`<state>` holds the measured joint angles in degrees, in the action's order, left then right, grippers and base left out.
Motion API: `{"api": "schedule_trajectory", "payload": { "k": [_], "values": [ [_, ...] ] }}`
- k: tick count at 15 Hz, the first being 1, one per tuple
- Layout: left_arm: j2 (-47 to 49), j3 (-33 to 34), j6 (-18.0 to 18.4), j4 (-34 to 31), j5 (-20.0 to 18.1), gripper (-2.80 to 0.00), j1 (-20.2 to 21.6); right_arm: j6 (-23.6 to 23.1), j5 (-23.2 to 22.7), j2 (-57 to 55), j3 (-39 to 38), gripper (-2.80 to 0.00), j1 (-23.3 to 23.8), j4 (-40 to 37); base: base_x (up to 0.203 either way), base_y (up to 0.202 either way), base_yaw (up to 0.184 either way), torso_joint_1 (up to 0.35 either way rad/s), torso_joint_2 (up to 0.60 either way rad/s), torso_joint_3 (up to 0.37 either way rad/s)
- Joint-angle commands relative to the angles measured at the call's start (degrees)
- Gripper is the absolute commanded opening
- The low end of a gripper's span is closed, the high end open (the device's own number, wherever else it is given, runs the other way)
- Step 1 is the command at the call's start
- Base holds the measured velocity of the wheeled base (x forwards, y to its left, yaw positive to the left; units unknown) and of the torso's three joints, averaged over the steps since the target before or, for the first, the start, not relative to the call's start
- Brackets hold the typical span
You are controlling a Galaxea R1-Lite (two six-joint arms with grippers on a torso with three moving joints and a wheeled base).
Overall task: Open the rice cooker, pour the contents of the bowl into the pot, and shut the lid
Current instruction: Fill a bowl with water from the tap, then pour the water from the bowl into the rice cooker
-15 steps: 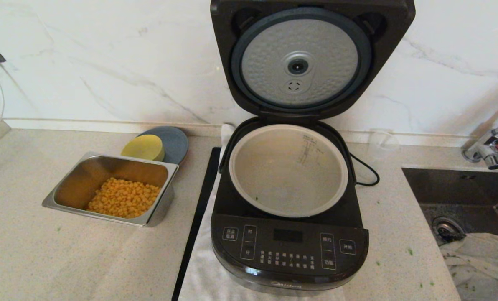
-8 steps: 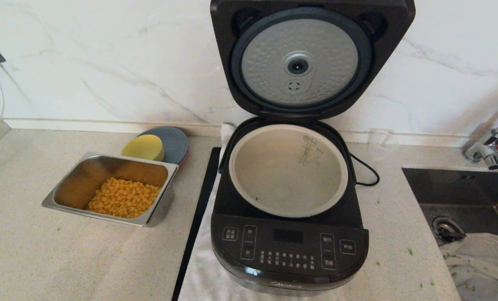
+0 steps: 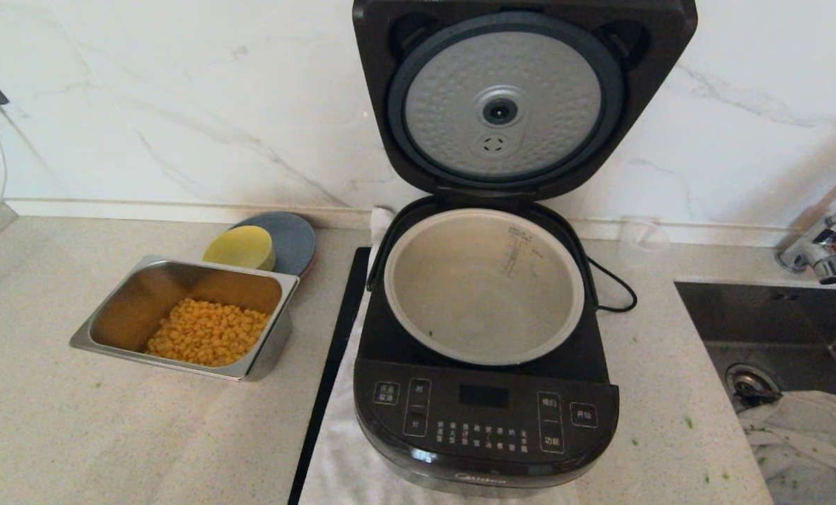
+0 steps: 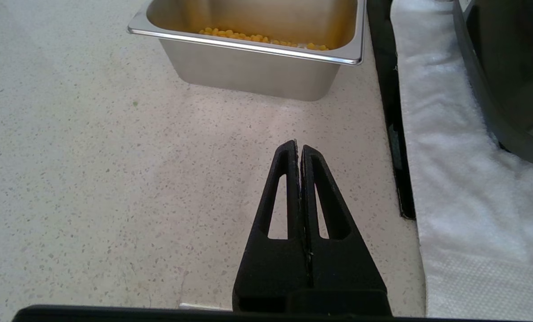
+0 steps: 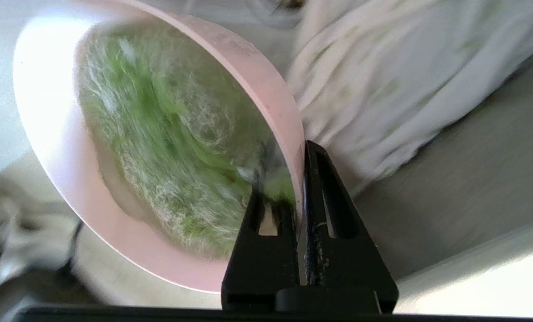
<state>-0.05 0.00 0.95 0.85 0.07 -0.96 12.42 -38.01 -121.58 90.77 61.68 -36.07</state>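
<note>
Pinched flat on nothing, our left gripper (image 4: pixel 299 150) waits low over the counter (image 4: pixel 92 170) near the steel tray (image 4: pixel 257 67), idle. Centre, the rice cooker (image 3: pixel 484 421) stands with lid (image 3: pixel 523 98) raised, baring the pot (image 3: pixel 484 284). Our right gripper (image 5: pixel 300 179) clamps the bowl (image 5: pixel 61 147) by its rim, contents (image 5: pixel 159 134) inside, seemingly over the sink, out of the head view.

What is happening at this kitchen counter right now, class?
The rice cooker stands with its lid up and the pot almost bare inside. The right gripper, out of the head view, is clamped on the rim of the pink bowl, which holds chopped green contents; a crumpled white cloth lies behind it. The left gripper is shut on nothing, above the counter near the steel tray of corn. Pouring and closing remain.
</note>
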Motion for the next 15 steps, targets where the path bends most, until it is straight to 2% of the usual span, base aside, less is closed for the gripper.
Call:
{"api": "schedule_trajectory", "payload": {
  "k": [1,4,6,10,15],
  "values": [
    [-0.04,0.44,0.02,0.03,0.01,-2.8,0.0,-0.23,-0.51,6.46,-0.65,-2.8,-1.99,-3.75,0.0,0.0,0.0,0.0,0.0,0.0],
    [-0.04,0.44,0.02,0.03,0.01,-2.8,0.0,-1.7,-0.14,12.87,-5.14,-2.8,-6.74,-5.78,0.0,0.0,0.0,0.0,0.0,0.0],
    [-0.04,0.44,0.02,0.03,0.01,-2.8,0.0,-1.9,1.33,17.06,-8.41,-2.8,-11.67,-5.93,0.0,0.0,0.0,0.0,0.0,0.0],
    [-0.04,0.44,0.02,0.01,0.01,-2.8,0.0,-1.26,6.28,24.28,-12.51,-2.8,-22.86,-5.98,0.0,0.0,0.0,0.0,0.0,0.0],
    [-0.04,0.44,0.02,0.03,0.01,-2.8,0.0,3.45,14.23,30.82,-12.88,-2.8,-37.65,-6.03,0.0,0.0,0.0,0.0,0.0,0.0]
  ]
}}
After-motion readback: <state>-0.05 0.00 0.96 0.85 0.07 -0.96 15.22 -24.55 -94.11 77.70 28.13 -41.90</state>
